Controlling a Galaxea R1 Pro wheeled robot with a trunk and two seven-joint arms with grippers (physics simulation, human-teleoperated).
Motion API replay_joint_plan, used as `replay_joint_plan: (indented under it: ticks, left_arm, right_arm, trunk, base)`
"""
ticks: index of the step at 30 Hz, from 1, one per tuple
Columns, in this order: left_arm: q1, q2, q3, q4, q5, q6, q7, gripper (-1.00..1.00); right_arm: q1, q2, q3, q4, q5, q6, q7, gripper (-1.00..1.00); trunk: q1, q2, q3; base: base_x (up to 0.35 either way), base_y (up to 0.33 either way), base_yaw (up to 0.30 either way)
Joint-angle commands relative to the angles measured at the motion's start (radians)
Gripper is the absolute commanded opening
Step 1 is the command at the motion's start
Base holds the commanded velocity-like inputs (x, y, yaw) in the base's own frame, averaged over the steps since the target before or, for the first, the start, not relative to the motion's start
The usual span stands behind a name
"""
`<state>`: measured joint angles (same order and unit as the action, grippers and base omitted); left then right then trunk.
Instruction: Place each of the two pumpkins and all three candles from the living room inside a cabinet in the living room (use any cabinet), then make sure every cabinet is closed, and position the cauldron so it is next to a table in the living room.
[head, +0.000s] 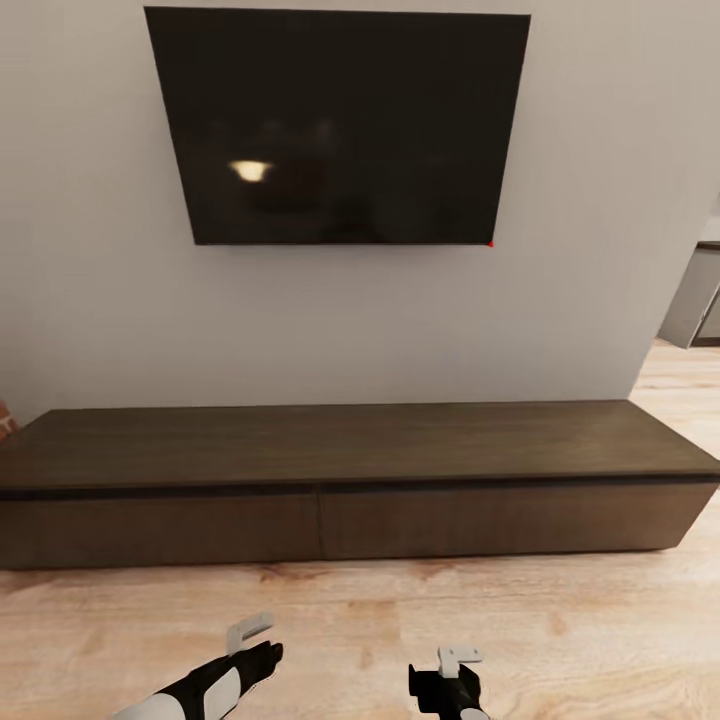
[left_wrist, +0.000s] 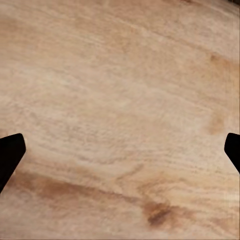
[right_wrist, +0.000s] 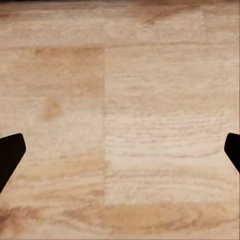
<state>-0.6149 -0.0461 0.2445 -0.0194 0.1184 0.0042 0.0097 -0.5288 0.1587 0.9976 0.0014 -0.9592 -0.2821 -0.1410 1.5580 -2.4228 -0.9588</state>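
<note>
Cabinet (head: 340, 480) against wall under TV (head: 340, 125), both drawer fronts flush | left tool (left_wrist: 120, 150) fingers spread wide, holding nothing, over wood floor (head: 400, 620) | right tool (right_wrist: 120, 150) same, nothing held

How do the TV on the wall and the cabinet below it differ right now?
The TV is black and glossy, catching a light reflection; the cabinet is dark-brown matte wood. The TV hangs on the wall, while the cabinet sits on the wooden floor. The cabinet spans much wider than the TV. Both are dark, and both cabinet drawer fronts look shut.
</note>
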Motion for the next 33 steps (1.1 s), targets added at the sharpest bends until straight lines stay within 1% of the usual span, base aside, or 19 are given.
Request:
replay_joint_plan:
  ticks: [1,13,33]
  left_arm:
    - [0.0,0.0,-0.002,-0.001,0.01,0.0,0.001,1.0]
    - [0.0,0.001,-0.002,-0.001,0.01,0.0,0.001,1.0]
    - [0.0,0.002,-0.002,-0.001,0.013,0.0,0.003,1.0]
  right_arm:
    - [0.0,0.0,0.009,0.0,-0.006,-0.001,-0.005,1.0]
    - [0.0,0.001,0.009,0.0,-0.006,0.0,-0.005,1.0]
    - [0.0,0.002,0.009,0.0,-0.007,0.0,-0.005,1.0]
  trunk:
    - [0.0,0.0,-0.001]
    - [0.0,0.0,-0.001]
    - [0.0,0.0,-0.001]
  base:
    - [0.083,0.324,0.0]
    - [0.036,0.31,0.0]
    - [0.0,0.014,0.0]
